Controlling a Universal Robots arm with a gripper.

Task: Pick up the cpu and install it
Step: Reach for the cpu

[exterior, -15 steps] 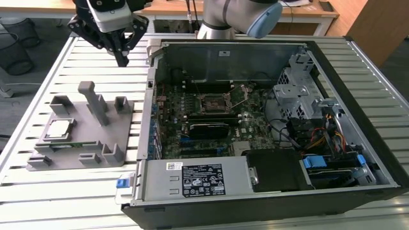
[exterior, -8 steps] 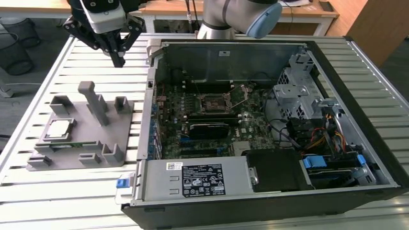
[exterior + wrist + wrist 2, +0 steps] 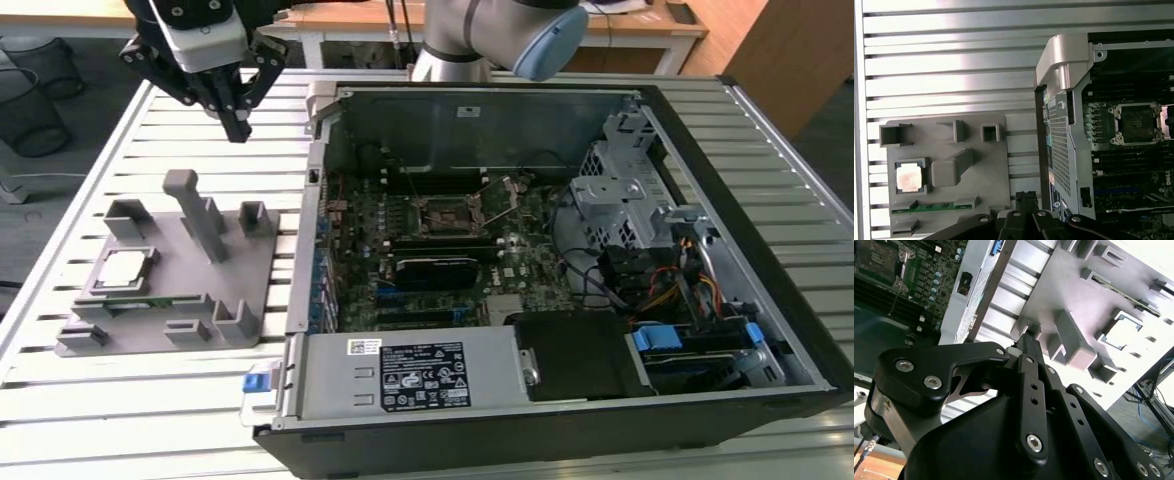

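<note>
The gripper (image 3: 238,128), fingers together, hangs in open air above the slatted table (image 3: 134,400). The chip (image 3: 124,268) lies uncovered in a shallow pocket of the grey holder (image 3: 147,330), reachable from above. A tall post (image 3: 183,200) and shorter blocks (image 3: 254,218) stand near it toward the exterior view's right. The computer case (image 3: 534,440) is open on top, but its side wall (image 3: 320,150) rises between holder and socket (image 3: 447,213). A black module (image 3: 434,268) lies close beside the socket.

The cpu (image 3: 124,268) lies flat and level, its silver-grey metal top facing up and catching the light inside a thin pale rim. It sits snug in a square recess of the grey holder (image 3: 200,285), well apart from the computer case (image 3: 534,440) on the exterior view's right.
</note>
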